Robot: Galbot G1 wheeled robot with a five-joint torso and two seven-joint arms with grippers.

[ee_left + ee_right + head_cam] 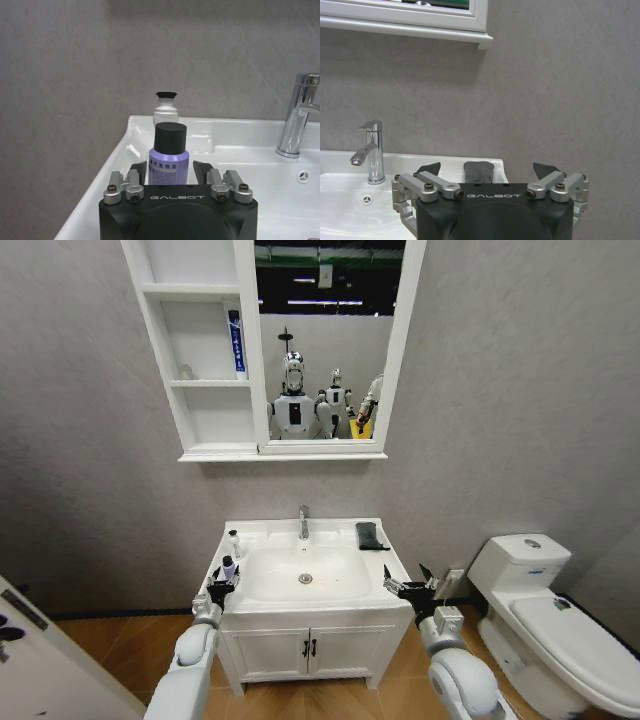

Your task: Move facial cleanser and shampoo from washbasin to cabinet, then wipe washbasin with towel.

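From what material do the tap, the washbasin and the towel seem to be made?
The tap looks like polished chrome metal: it mirrors its surroundings with bright highlights. The washbasin seems to be glazed white ceramic, smooth, glossy and showing soft reflections. The towel appears to be a dark matte cloth, folded with soft, rounded edges; its exact fibre cannot be told.

Count's two bottles [229, 565] on the washbasin [305, 575], one towel [368, 535], one tube [235, 342] in the cabinet [200, 350].
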